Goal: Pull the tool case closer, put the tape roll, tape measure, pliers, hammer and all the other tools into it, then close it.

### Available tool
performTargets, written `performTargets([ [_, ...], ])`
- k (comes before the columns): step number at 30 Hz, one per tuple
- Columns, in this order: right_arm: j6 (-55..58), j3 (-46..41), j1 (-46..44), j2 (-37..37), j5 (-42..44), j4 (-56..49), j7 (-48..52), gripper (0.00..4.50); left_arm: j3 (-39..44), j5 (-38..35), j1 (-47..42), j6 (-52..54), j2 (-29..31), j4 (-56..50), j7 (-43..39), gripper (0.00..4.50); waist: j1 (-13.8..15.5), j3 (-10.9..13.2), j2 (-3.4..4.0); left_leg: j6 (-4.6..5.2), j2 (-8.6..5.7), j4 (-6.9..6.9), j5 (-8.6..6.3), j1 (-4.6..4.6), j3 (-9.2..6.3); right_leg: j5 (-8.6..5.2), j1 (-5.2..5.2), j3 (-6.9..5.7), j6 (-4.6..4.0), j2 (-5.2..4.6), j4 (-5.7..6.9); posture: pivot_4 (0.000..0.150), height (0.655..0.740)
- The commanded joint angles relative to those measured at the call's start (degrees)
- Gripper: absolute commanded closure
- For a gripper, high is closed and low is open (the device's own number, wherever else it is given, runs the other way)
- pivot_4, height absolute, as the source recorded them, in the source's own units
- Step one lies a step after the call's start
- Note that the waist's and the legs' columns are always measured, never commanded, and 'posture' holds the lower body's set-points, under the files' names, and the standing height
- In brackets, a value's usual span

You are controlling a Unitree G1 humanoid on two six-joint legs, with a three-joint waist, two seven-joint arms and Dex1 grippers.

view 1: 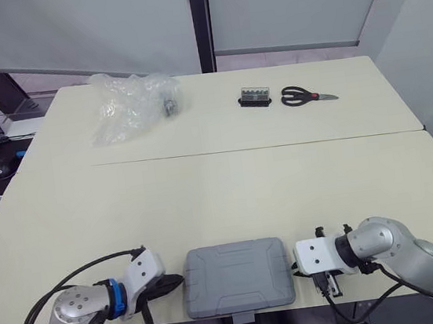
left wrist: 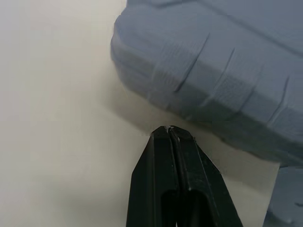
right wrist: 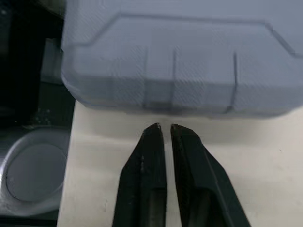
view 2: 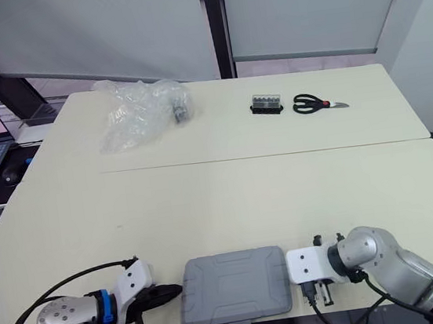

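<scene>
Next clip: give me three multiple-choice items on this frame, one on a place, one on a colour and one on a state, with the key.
1. Where does the grey ribbed plastic tool case lie?
A. at the table's near edge
B. at the table's far edge
C. on the floor

2. What colour are the handles of the metal-bladed scissors?
A. yellow
B. black
C. blue

3. The tool case is:
A. wide open
B. standing on end
C. closed, lying flat

Key: 1 A, it sits at the near edge of the cream table; 2 B, both handle loops are black; 3 C, its lid is down and none of its inside shows.
</scene>
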Motion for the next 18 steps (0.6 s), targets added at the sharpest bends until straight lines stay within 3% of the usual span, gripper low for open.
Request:
performTargets([
  [1,0.9,0.6,-0.3,0.5,-0.2,-2.6,0.6,4.49,-0.9,-0.1,0.1,0.7,-0.4,-2.4,0.5,4.50,0.0,0.0,0.00,0.00,0.00,0.00,0.00,0.00,-0.01,0.00,0.00,-0.01,0.00,0.00,0.00,0.150,0.7400],
  [18,3.7,2.6,-0.5,1.9,-0.1,-3.9,1.4,4.49,-2.4,0.6,-0.1,-1.8,-1.3,0.8,-0.3,4.50,0.0,0.0,0.00,0.00,0.00,0.00,0.00,0.03,-0.03,0.00,0.02,-0.03,0.00,0.00,0.02,0.150,0.7400],
])
